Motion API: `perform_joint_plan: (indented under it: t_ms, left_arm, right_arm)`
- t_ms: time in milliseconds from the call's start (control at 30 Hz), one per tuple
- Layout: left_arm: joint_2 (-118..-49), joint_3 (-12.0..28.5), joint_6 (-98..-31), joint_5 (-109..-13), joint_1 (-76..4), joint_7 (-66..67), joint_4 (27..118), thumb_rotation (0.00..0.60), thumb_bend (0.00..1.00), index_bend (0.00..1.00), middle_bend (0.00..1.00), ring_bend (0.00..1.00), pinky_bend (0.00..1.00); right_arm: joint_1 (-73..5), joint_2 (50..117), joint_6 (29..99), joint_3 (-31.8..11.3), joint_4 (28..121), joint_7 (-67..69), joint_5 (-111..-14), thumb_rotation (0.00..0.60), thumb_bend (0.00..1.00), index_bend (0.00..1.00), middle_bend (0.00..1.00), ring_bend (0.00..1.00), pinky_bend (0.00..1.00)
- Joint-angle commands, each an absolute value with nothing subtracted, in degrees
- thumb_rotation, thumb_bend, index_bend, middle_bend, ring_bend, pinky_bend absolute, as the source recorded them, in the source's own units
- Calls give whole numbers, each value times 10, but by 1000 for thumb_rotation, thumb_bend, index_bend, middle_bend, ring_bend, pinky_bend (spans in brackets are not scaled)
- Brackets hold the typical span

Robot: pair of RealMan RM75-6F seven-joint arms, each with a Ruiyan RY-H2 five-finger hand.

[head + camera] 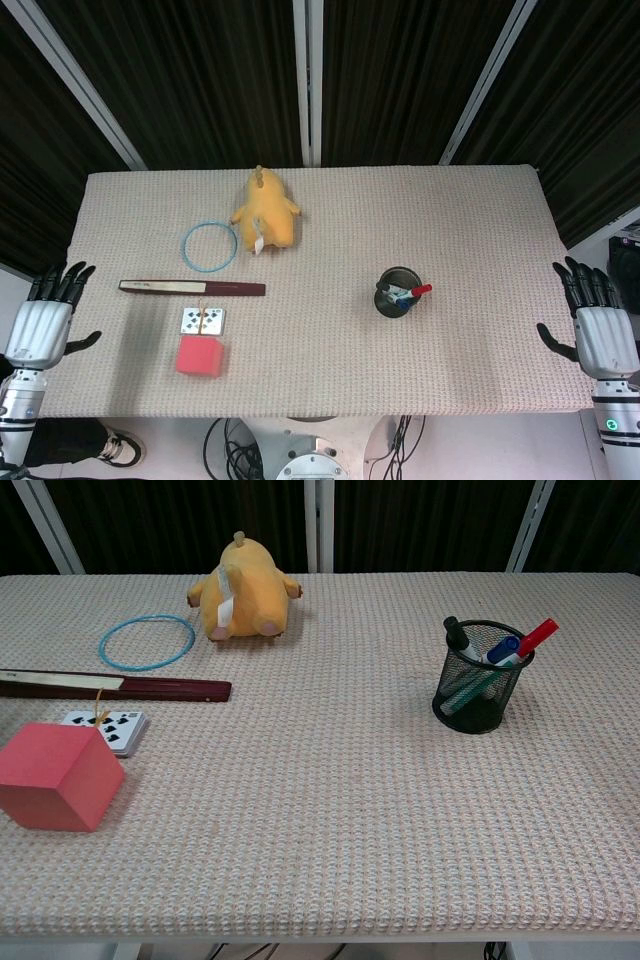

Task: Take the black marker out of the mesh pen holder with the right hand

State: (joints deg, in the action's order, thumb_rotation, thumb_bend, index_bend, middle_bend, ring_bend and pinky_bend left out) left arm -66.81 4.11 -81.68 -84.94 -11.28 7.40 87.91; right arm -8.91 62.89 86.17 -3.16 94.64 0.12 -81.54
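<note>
A black mesh pen holder (398, 293) (480, 680) stands right of the table's centre. The black marker (456, 635) (385, 287) leans at its left side, cap up, beside a blue-capped pen (503, 647) and a red-capped pen (537, 634) (420, 290). My right hand (600, 327) hovers off the table's right edge, fingers spread, holding nothing, well clear of the holder. My left hand (45, 322) hangs off the left edge, fingers spread and empty. Neither hand shows in the chest view.
On the left half lie a yellow plush toy (265, 212) (242, 590), a blue ring (208, 245) (146, 641), a dark folded fan (192, 288) (115, 687), a deck of cards (203, 320) (107, 727) and a red cube (200, 356) (55, 777).
</note>
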Motion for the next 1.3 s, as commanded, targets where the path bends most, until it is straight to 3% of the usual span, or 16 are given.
perform_joint_plan:
  t_ms: [33,367,567,733,933,1300]
  left_arm:
    - [-668,41,-819,-849,-112,75,881,600,63,90,59,0,65]
    - [-670,40,-824,-852,-110,75,881,600,63,89,59,0,65]
    - [-672,39,-819,-850,-111,67,876,600,63,89,58,0,65]
    - [-678,33,-821,-854,-107,53,864,600,63,89,58,0,65]
    - [-679,26,-815,-855,-105,47,859,600,63,89,59,0,64]
    - [-680,25,-813,-853,-103,39,853,600,64,90,59,0,63]
  right_arm:
    - [-88,630,859,-34,943,4,-815,600,196,0,0,0,0]
    - [-94,621,846,-44,953,8,-830,600,195,0,0,0,0]
    - [-134,608,797,-62,987,-6,-837,600,194,0,19,0,0]
    - [-196,618,710,-108,1022,-6,-771,600,196,27,84,0,0]
    - [-274,629,606,-148,1044,-46,-678,600,196,72,87,0,0]
    - [-375,707,555,-166,1062,-162,-499,600,195,201,82,0,0]
